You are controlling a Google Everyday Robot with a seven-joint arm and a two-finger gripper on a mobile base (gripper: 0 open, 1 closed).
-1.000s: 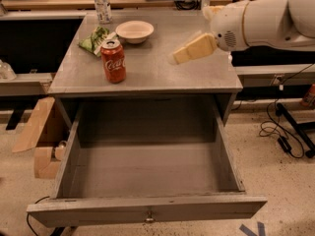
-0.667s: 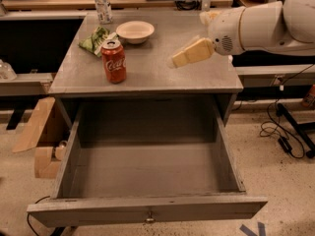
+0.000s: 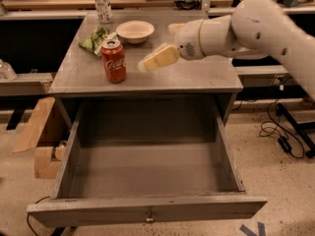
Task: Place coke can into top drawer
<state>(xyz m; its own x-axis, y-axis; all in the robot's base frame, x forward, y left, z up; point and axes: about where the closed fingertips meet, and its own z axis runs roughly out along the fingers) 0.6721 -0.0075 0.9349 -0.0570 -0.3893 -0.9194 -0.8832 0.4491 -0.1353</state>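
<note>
Now that the gripper (image 3: pixel 157 47), jaws seemingly apart, has swung left toward the coke can (image 3: pixel 113 61), grasping looks imminent; top drawer (image 3: pixel 147 211) open.

The jaws have moved left, nearer the coke can (image 3: pixel 113 61).

Speckled floor (image 3: pixel 290 191), wooden workbench (image 3: pixel 54 0) behind

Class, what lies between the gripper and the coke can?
Nothing but bare table, shown in the camera view; the gripper hangs close beside the coke can.
</note>
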